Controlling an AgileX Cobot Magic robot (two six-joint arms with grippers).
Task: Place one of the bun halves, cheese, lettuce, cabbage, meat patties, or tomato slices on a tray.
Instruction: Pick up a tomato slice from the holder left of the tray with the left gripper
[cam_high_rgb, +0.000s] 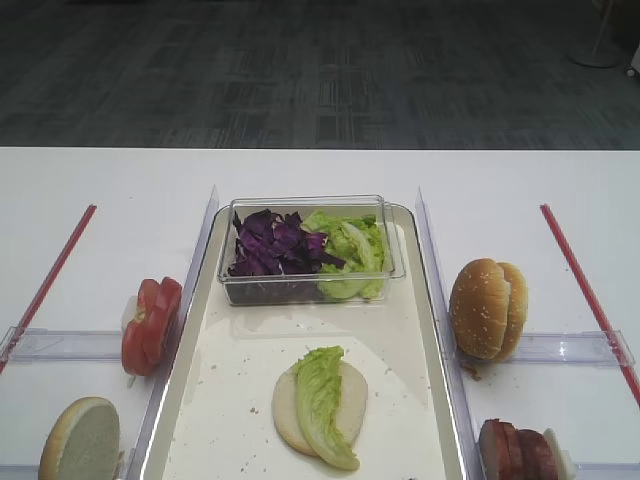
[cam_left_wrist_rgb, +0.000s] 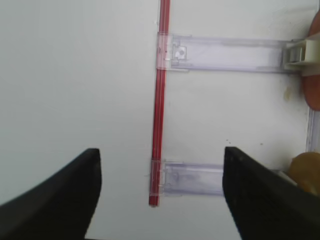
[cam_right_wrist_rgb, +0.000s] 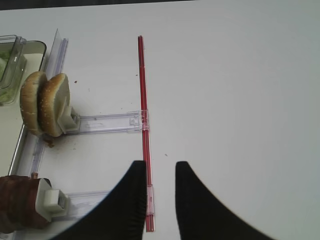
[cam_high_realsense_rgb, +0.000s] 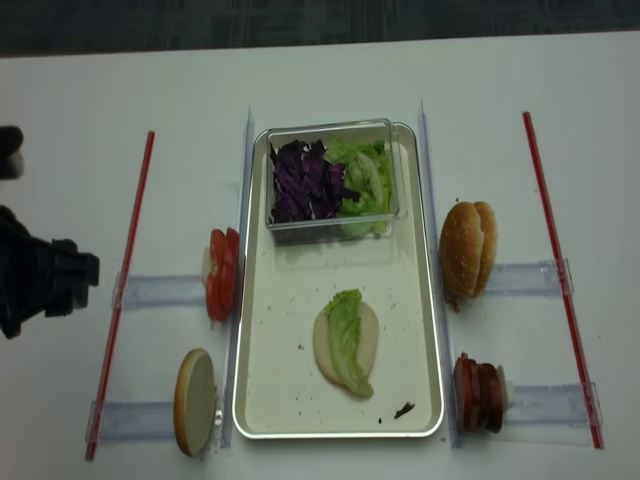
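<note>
Left pincer (cam_left_wrist_rgb: 160, 192) hovering wide apart, empty, over worktop (cam_left_wrist_rgb: 75, 75) and red strip (cam_left_wrist_rgb: 159, 125). Tomato slices (cam_left_wrist_rgb: 314, 95) sitting at 2 o'clock of it, well apart. Right pincer (cam_right_wrist_rgb: 161, 200) hanging narrowly parted, empty; bun halves (cam_right_wrist_rgb: 44, 104) standing at 10 o'clock. Tray (cam_high_rgb: 235, 410) carrying bun with lettuce (cam_high_rgb: 325, 395).

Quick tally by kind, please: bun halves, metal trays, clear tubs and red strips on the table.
Round tan bun halves: 4 (one on the tray, one left, two right)
Long silvery metal tray: 1
Small clear plastic tub: 1
Thin red strips: 2
Total: 8
</note>
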